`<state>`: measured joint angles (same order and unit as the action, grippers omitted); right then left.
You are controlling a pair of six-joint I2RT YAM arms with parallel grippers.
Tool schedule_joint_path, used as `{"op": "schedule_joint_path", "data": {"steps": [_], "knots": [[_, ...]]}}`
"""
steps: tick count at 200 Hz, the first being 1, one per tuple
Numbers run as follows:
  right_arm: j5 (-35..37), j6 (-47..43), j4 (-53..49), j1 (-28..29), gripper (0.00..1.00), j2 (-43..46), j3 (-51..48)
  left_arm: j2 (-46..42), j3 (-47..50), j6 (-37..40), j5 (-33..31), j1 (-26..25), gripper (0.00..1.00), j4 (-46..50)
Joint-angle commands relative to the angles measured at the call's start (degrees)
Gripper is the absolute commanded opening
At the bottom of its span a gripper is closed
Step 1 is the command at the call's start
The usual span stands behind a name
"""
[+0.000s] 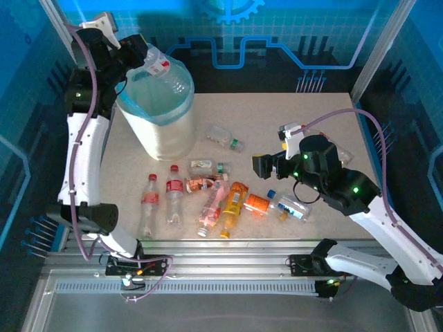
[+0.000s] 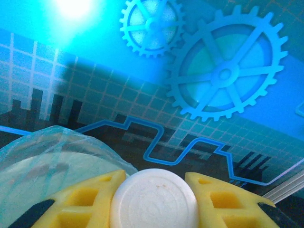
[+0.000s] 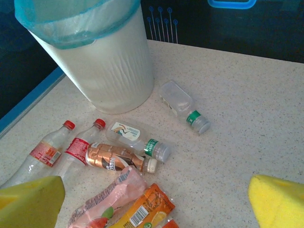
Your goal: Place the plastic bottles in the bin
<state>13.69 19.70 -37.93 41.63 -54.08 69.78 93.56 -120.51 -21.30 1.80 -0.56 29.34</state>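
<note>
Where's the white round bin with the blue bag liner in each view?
Top external: white round plastic bin with blue bag liner, upper left.
Left wrist: bottom left, its bagged rim.
Right wrist: top left, wall and rim.
Shared landmark: blue printed back wall behind it.

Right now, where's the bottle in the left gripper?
Top view, upper left: bottle over the bin, white cap pinched in the left gripper.

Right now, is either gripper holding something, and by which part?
The left gripper is shut on a clear plastic bottle with a red label, held at its white cap over the round white bin. The right gripper is open and holds nothing.
</note>
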Motion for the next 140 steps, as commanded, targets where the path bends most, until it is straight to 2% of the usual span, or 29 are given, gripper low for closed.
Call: {"op": "schedule_joint_path", "data": {"steps": [1,26,90,101,117,140], "knots": [[1.7,-0.7,0.3,0.4,1.0,-1.4,-0.1,1.3,-2.2,0.4,0.3,0.9,0.0,-1.0],[0.7,-2.0,0.7,0.3,1.0,-3.8,0.6,2.2,-1.8,2.4,-1.9,0.9,0.0,-0.6],[-2.1,-2.5,1.2,0.0,1.0,-10.3,3.7,3.7,2.3,4.2,-2.8,0.9,0.0,-3.6],[-2.6,-2.4,1.2,0.0,1.0,-11.0,3.9,4.0,2.7,4.6,-2.5,0.9,0.06,-3.7],[-3.1,-2.0,1.1,0.1,1.0,-11.7,4.0,4.4,3.3,4.9,-2.4,0.9,0.28,-3.5],[-3.6,-1.2,0.6,0.1,1.0,-12.5,4.0,4.4,4.4,5.3,-1.9,0.9,0.48,-3.3]]}}
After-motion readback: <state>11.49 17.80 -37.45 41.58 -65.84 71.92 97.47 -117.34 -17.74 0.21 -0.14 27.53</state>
